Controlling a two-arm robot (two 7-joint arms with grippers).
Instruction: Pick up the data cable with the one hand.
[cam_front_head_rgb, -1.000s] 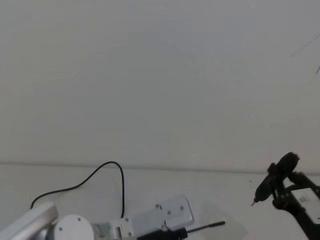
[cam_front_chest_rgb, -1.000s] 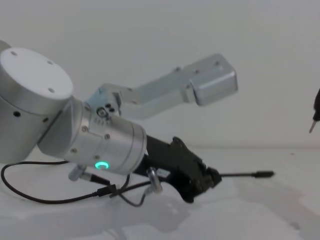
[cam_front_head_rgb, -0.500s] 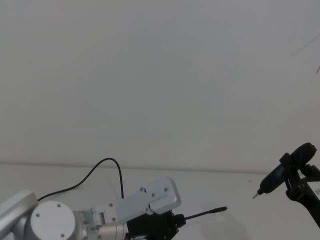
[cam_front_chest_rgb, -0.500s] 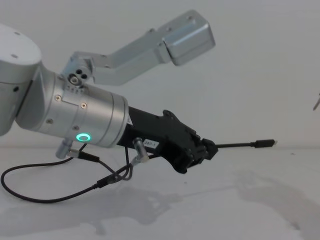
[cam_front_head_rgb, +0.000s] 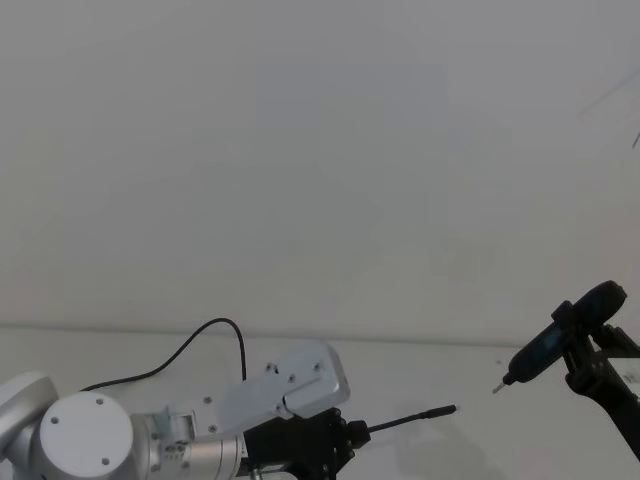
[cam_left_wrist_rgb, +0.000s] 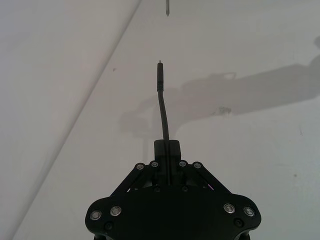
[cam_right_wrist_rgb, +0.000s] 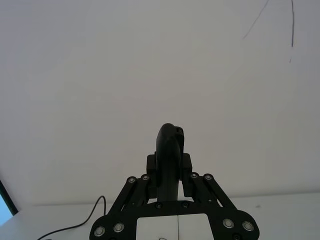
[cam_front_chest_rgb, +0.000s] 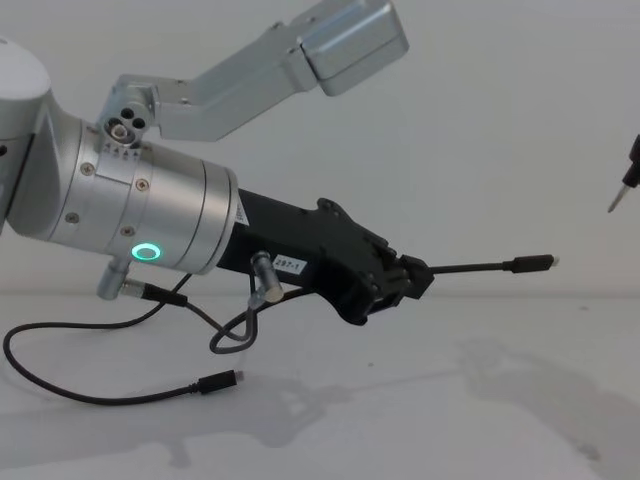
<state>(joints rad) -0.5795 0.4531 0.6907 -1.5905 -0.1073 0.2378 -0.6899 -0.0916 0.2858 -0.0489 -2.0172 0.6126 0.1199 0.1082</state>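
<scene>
The data cable (cam_front_chest_rgb: 480, 267) clamped in the left gripper (cam_front_chest_rgb: 416, 275), its held end raised off the table (cam_front_chest_rgb: 500, 420)
The left gripper's fingers are pressed together on the cable well back from its silver-tipped plug (cam_front_chest_rgb: 533, 264), which juts out straight in the air toward the table's right side. Behind the gripper the cable passes out of sight under the arm, then lies in a long loop on the left part of the table, ending at the other plug (cam_front_chest_rgb: 220, 381), which rests flat on the surface below the silver wrist. A short grey lead (cam_front_chest_rgb: 262, 286) hangs in a curl from that wrist. Near the table's right edge the right gripper (cam_front_head_rgb: 580, 340) hovers, its fingers closed around a black pen-like tool (cam_front_head_rgb: 540, 352) with the tip pointing down and left
</scene>
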